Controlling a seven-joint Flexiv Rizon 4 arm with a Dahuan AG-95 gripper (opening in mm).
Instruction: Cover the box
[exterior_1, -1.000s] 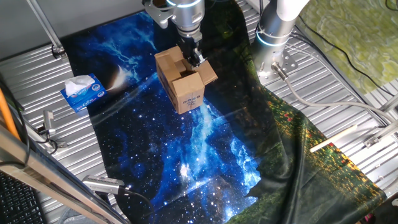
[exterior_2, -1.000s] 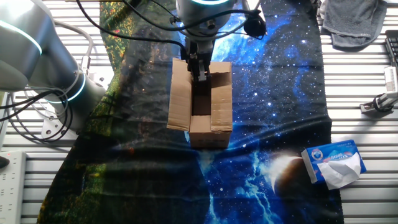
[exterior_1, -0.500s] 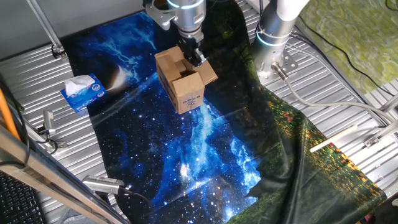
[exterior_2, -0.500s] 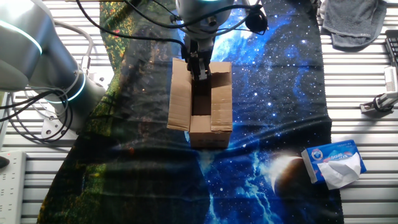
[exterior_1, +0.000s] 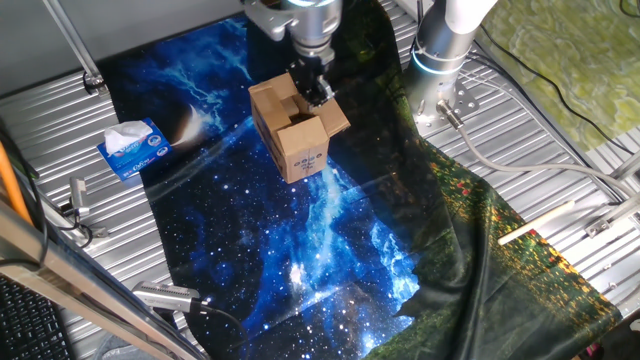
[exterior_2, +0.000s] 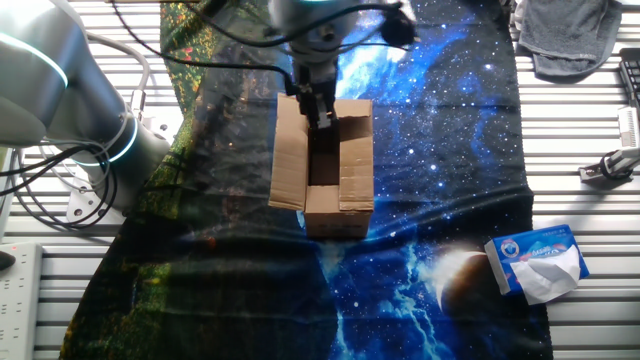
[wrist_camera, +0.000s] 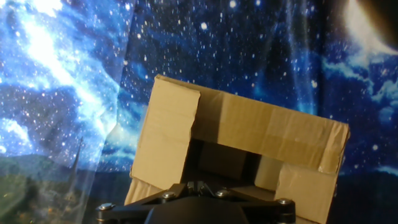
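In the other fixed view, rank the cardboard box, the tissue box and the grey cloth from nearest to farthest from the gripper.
1. The box: directly under the gripper, whose fingers sit at its open top.
2. The tissue box: at the lower right.
3. The grey cloth: at the top right corner, farthest.

A blue-and-white tissue box (exterior_1: 133, 148) lies partly on the starry cloth (exterior_1: 300, 250), perhaps overhanging its edge.

The gripper (exterior_1: 313, 92) sits at the open top of the box (exterior_1: 296, 135), hemmed by its raised flaps. Cloth-covered counter (exterior_1: 330, 260) around the box lies open. A tissue box (exterior_1: 133, 149) stands well apart near one counter edge.
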